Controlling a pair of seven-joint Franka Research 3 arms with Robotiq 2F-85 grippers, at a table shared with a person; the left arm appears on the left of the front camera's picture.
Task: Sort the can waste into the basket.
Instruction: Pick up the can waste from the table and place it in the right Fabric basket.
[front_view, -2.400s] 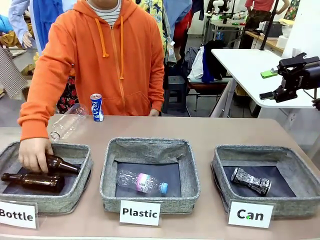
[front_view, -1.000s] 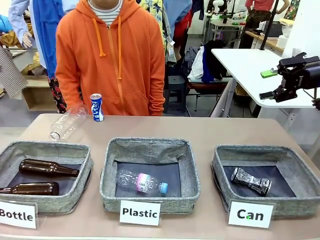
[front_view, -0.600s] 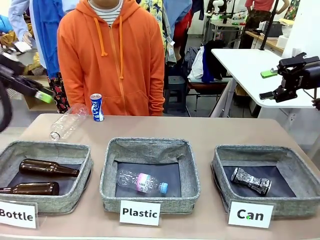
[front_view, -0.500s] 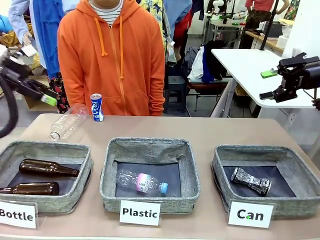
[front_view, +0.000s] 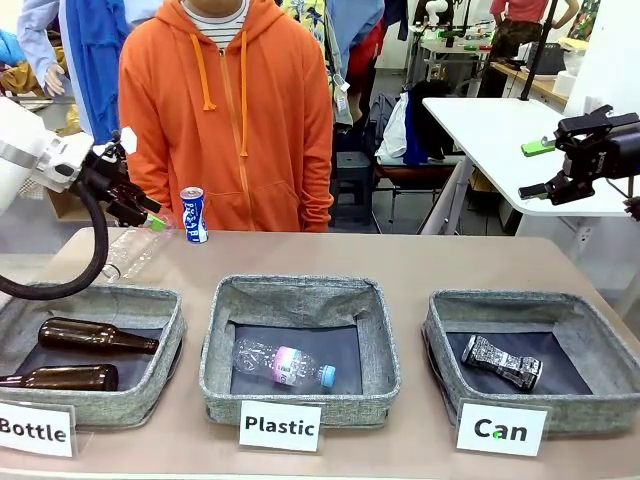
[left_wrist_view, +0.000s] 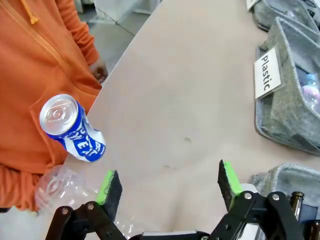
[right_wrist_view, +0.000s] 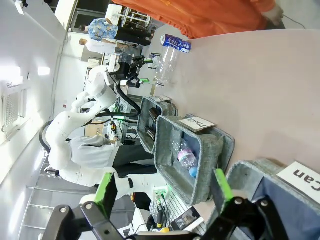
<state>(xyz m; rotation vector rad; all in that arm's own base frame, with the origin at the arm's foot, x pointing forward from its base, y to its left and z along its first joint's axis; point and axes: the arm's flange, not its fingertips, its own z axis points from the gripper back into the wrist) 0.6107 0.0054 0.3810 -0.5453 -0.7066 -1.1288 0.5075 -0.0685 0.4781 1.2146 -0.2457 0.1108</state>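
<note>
Two cans apart, blue-and-white can (front_view: 193, 215) upright at table's (front_view: 420, 260) far edge (clear plastic bottle (front_view: 130, 255) beside it), crushed can (front_view: 501, 362) inside Can basket (front_view: 436, 345), left gripper (left_wrist_view: 170, 180) near upright can, right gripper (front_view: 536, 170) aloft, both spread wide, empty.

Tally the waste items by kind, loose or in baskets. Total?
Cans: 2 (blue-and-white can, crushed can)
Brown glass bottles: 2
Clear plastic bottles: 2
Total: 6
</note>
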